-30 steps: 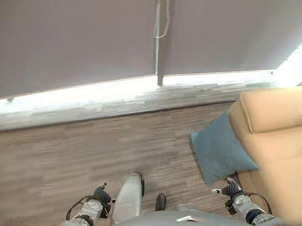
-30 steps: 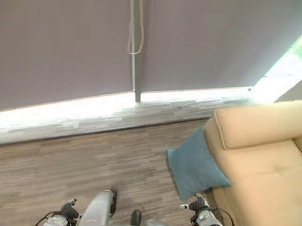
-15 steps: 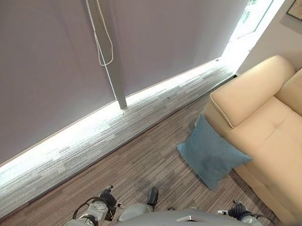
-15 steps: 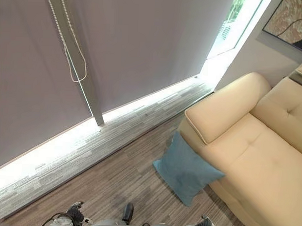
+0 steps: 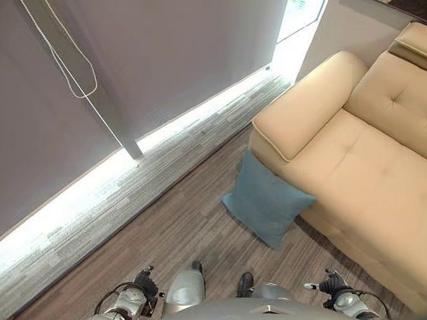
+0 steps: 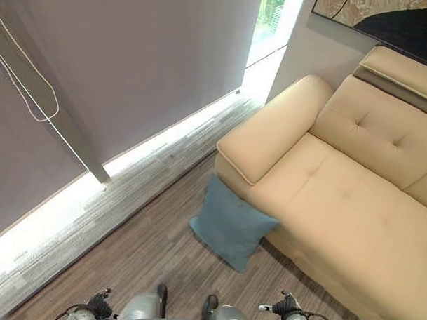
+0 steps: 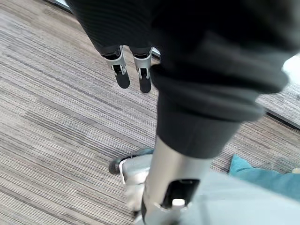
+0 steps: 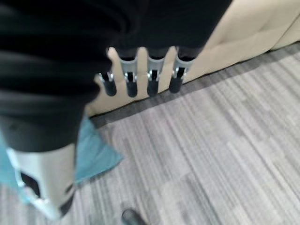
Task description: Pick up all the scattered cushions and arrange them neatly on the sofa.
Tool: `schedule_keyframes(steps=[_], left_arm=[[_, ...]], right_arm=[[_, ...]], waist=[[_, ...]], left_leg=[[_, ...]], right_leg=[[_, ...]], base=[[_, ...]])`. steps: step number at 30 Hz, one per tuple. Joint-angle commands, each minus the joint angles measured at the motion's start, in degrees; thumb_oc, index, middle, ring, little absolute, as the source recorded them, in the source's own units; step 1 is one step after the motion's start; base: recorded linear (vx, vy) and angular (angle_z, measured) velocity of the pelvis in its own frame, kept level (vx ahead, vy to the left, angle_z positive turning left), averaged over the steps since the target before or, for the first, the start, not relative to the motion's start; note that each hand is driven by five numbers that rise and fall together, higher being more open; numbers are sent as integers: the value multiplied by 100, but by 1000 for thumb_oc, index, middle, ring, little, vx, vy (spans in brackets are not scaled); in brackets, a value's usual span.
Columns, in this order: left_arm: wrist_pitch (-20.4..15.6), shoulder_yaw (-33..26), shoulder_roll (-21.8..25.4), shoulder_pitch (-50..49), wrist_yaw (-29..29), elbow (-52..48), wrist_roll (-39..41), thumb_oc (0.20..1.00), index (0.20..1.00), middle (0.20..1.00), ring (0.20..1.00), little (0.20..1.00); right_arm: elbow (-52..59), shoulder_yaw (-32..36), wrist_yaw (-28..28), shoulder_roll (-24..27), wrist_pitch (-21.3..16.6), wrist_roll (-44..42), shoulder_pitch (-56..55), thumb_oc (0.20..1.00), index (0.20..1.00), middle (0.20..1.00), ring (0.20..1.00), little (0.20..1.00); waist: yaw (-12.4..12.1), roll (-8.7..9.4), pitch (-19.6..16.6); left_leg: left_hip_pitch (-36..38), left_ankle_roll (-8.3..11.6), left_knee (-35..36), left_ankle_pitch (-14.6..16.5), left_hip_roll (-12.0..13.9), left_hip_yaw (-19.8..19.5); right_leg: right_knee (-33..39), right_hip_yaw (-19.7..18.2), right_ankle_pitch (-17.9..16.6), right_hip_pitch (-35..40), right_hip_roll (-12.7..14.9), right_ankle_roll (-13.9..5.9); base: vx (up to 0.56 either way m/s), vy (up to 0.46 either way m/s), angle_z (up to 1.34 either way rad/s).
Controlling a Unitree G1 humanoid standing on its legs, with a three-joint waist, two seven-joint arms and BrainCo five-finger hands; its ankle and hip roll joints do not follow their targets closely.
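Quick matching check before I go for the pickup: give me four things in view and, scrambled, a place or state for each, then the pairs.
1. cushion
2. sofa
3. left hand
4. blind cord

A. hangs in a loop in front of the grey blind
B. low over the floor, holding nothing
C. on the floor, leaning on the sofa's front
D. tan, seat bare

Pairs: 1-C, 2-D, 3-B, 4-A

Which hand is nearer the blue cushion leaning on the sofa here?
Right. The right hand hangs low just off the blue cushion's near corner, beside the sofa front. The left hand hangs farther away over bare floor. Neither touches it.
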State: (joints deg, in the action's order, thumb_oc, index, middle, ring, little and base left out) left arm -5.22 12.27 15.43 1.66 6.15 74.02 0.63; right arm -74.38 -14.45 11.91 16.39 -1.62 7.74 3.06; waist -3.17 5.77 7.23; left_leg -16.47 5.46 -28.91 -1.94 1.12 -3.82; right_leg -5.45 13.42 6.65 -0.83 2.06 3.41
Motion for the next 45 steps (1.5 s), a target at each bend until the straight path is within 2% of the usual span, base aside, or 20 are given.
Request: schedule_keyframes(steps=[1, 2, 3, 4, 5, 6, 8, 10, 13, 16, 17, 21, 22, 24, 30, 32, 34, 36, 41, 45], left_arm=[[-56, 25, -87, 182, -64, -71, 45, 1000, 1000, 1000, 1000, 1000], [-52, 29, -83, 188, -67, -61, 42, 1000, 1000, 1000, 1000, 1000], [-59, 39, -92, 210, -70, -33, 44, 1000, 1000, 1000, 1000, 1000], [-61, 40, -93, 209, -69, -31, 44, 1000, 1000, 1000, 1000, 1000], [-60, 57, -111, 235, -58, -2, 56, 1000, 1000, 1000, 1000, 1000], [-67, 64, -118, 236, -53, 6, 56, 1000, 1000, 1000, 1000, 1000], [-50, 30, -134, 227, -67, 50, 46, 1000, 1000, 1000, 1000, 1000], [-43, 32, -140, 188, -87, 79, -16, 1000, 1000, 1000, 1000, 1000], [-27, 23, -56, 193, -100, 89, -117, 1000, 1000, 1000, 1000, 1000], [-9, 4, 37, 214, -89, 61, -108, 1000, 1000, 1000, 1000, 1000], [-16, -26, 100, 220, -77, 52, -95, 1000, 1000, 1000, 1000, 1000], [-8, -81, 136, 157, -67, 94, -78, 1000, 1000, 1000, 1000, 1000], [-4, -83, 139, 127, -90, 122, -98, 1000, 1000, 1000, 1000, 1000], [-3, -110, 141, 110, -102, 135, -109, 1000, 1000, 1000, 1000, 1000], [-9, -47, 47, 63, -126, 160, -196, 1000, 1000, 1000, 1000, 1000], [-9, 8, 12, 131, -129, 114, -172, 1000, 1000, 1000, 1000, 1000], [-20, 24, 2, 158, -131, 87, -156, 1000, 1000, 1000, 1000, 1000], [-28, 89, -49, 222, -117, 35, -95, 1000, 1000, 1000, 1000, 1000], [-3, 133, -74, 265, -85, 42, -77, 1000, 1000, 1000, 1000, 1000], [9, 76, -63, 206, -98, 107, -136, 1000, 1000, 1000, 1000, 1000]], right_arm=[[47, -80, 122, 185, -50, -134, 154, 1000, 1000, 1000, 1000, 1000], [32, -85, 117, 193, -45, -122, 144, 1000, 1000, 1000, 1000, 1000], [1, -98, 122, 201, -36, -97, 154, 1000, 1000, 1000, 1000, 1000], [1, -99, 122, 202, -36, -97, 153, 1000, 1000, 1000, 1000, 1000], [-24, -108, 138, 210, -35, -82, 166, 1000, 1000, 1000, 1000, 1000], [-21, -101, 145, 214, -35, -75, 162, 1000, 1000, 1000, 1000, 1000], [-27, -93, 118, 190, -29, -66, 143, 1000, 1000, 1000, 1000, 1000], [-44, -101, 83, 162, -16, -10, 91, 1000, 1000, 1000, 1000, 1000], [-22, -101, 73, 73, -3, 66, 120, 1000, 1000, 1000, 1000, 1000], [42, -106, 70, 38, 6, 69, 152, 1000, 1000, 1000, 1000, 1000], [134, -133, 83, 40, -23, 96, 214, 1000, 1000, 1000, 1000, 1000], [179, -164, 101, 57, -43, 104, 241, 1000, 1000, 1000, 1000, 1000], [178, -185, 83, 69, -36, 128, 245, 1000, 1000, 1000, 1000, 1000], [182, -189, 92, 86, -39, 150, 232, 1000, 1000, 1000, 1000, 1000], [149, -169, 143, 130, -41, 79, 142, 1000, 1000, 1000, 1000, 1000], [135, -168, 167, 180, -62, 38, 130, 1000, 1000, 1000, 1000, 1000], [130, -163, 174, 199, -65, 19, 140, 1000, 1000, 1000, 1000, 1000], [128, -167, 212, 250, -76, -18, 182, 1000, 1000, 1000, 1000, 1000], [99, -177, 213, 281, -62, 6, 194, 1000, 1000, 1000, 1000, 1000], [48, -167, 168, 212, -29, 89, 120, 1000, 1000, 1000, 1000, 1000]], waist=[[-34, 26, 67], [-48, 29, 55], [-94, 2, 31], [-97, 7, 41], [-141, -34, 46], [-152, -46, 53], [-168, -60, -6], [-159, -75, -53], [-180, -70, -160], [-155, -123, -135], [-162, -216, -72], [-182, -224, -114], [-203, -224, -106], [-216, -215, -84], [-152, -130, -224], [-132, -94, -126], [-132, -90, -91], [-154, -65, -10], [-169, -72, -22], [-136, -134, -157]], left_leg=[[621, -439, 572, 1052, -448, 245], [655, -438, 841, 1084, -459, 179], [613, -376, 1428, 901, -473, -100], [643, -375, 1460, 890, -477, -98], [585, -303, 1786, 649, -466, -307], [535, -281, 1830, 556, -480, -368], [666, -292, 2011, 555, -490, -444], [768, -350, 2076, 567, -475, -420], [1013, -529, 2294, 638, -542, -201], [1141, -656, 2382, 662, -550, -92], [1289, -732, 2484, 689, -508, 49], [1546, -759, 2713, 726, -532, 180], [1626, -760, 2763, 756, -554, 227], [1665, -744, 2753, 770, -555, 310], [1748, -617, 2688, 918, -540, 349], [1496, -467, 2157, 983, -548, 369], [1392, -432, 1934, 1037, -564, 350], [1080, -372, 1530, 1071, -592, 138], [936, -373, 1983, 849, -434, 10], [1369, -433, 2717, 651, -364, 32]], right_leg=[[730, -281, -585, 199, 133, -754], [740, -342, -557, 227, 110, -770], [758, -487, -513, 286, 25, -793], [760, -490, -510, 301, 30, -793], [775, -567, -455, 370, -39, -805], [769, -591, -429, 402, -45, -815], [751, -658, -395, 443, -32, -831], [674, -716, -359, 450, 11, -851], [312, -816, -358, 325, 233, -1015], [-341, -834, -360, 22, 286, -1110], [-792, -478, -418, -276, 409, -1173], [-415, 31, -528, -396, 406, -1083], [-253, 319, -609, -503, 393, -1065], [-49, 616, -632, -426, 448, -1075], [652, 346, -707, -38, 192, -995], [794, 309, -716, 76, 194, -925], [829, 284, -723, 90, 180, -903], [951, 153, -721, 182, 154, -867], [970, 32, -717, 176, 150, -927], [971, -21, -742, 184, 175, -989]], base=[[159, 28, -31], [215, 70, -25], [173, 62, -31], [207, 105, -34], [139, 95, -48], [192, 150, -55], [150, 142, -60], [166, 220, -58], [181, 319, -31], [70, 207, -43], [58, 199, -10], [78, 69, -61], [54, 14, -24], [48, -34, -56], [84, -99, -2], [-8, -84, 29], [-24, -18, 30], [-18, 14, -1], [26, 75, -20], [79, 160, -27]])
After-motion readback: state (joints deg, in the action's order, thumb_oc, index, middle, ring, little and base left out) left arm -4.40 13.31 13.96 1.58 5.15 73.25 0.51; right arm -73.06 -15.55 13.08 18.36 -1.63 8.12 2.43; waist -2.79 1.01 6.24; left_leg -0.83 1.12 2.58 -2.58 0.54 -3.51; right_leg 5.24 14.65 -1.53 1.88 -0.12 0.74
